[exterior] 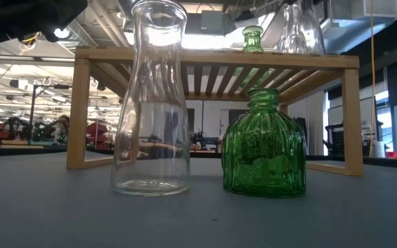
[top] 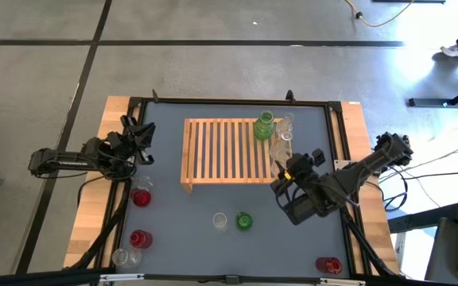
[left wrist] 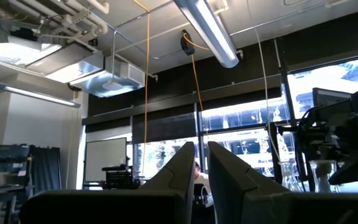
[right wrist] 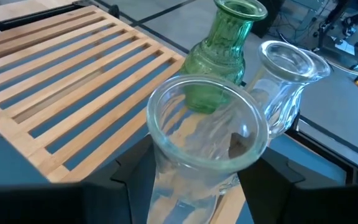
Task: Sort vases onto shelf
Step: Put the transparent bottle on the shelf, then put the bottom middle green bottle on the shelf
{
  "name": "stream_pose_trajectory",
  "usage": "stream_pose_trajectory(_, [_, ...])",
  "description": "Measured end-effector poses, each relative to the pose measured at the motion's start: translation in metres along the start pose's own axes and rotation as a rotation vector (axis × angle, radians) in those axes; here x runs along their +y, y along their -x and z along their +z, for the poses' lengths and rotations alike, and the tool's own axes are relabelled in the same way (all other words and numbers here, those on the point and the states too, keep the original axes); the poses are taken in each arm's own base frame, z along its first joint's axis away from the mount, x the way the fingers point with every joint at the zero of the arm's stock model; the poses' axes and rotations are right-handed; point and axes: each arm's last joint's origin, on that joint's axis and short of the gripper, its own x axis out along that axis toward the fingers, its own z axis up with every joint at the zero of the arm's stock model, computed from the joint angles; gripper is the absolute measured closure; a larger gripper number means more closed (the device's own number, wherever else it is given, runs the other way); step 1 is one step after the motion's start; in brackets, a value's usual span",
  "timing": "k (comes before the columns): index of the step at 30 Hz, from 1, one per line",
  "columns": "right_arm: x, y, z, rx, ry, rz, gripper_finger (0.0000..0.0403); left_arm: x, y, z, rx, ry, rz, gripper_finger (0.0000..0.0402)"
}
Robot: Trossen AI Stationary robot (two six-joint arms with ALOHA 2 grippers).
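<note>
A clear glass vase (right wrist: 205, 146) is gripped between the fingers of the right gripper (top: 286, 168) at the right edge of the wooden slatted shelf (top: 225, 149), just beside a green vase (right wrist: 221, 53) and another clear vase (right wrist: 284, 81) standing on it. The left gripper (top: 144, 143) is held closed and empty beyond the shelf's left side.

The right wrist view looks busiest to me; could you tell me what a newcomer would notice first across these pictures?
First, the right gripper holding a clear vase over the right edge of the wooden shelf, where a green vase and another clear vase already stand. Next, in the low view, a tall clear carafe and a ribbed green vase loom on the table before the shelf. The left gripper waits, shut, at the table's left edge.
</note>
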Motion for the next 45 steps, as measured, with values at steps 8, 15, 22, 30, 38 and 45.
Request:
stream_pose_trajectory(8, [0.0,0.0,0.0,0.016,-0.003,0.004,0.0205,0.0,0.0,0.0,0.0,0.0,0.0,0.0365])
stream_pose_trajectory(15, [0.001,0.0,-0.003,0.1,-0.003,0.018,0.0159,0.0,0.0,0.0,0.0,0.0,0.0,0.0365])
stream_pose_trajectory(22, [-0.001,0.002,0.001,0.069,0.015,0.015,0.0102,0.0,0.0,0.0,0.0,0.0,0.0,0.0365])
stream_pose_trajectory(30, [-0.005,0.018,0.027,0.057,0.002,0.073,0.0105,0.0,0.0,0.0,0.0,0.0,0.0,0.0365])
stream_pose_trajectory(38, [-0.01,0.029,0.043,0.037,0.084,0.122,0.0109,0.0,0.0,0.0,0.001,0.0,0.001,0.0365])
stream_pose_trajectory(45, [-0.018,0.048,0.063,0.005,0.117,0.197,0.0109,0.0,0.0,0.0,0.001,0.027,0.001,0.0365])
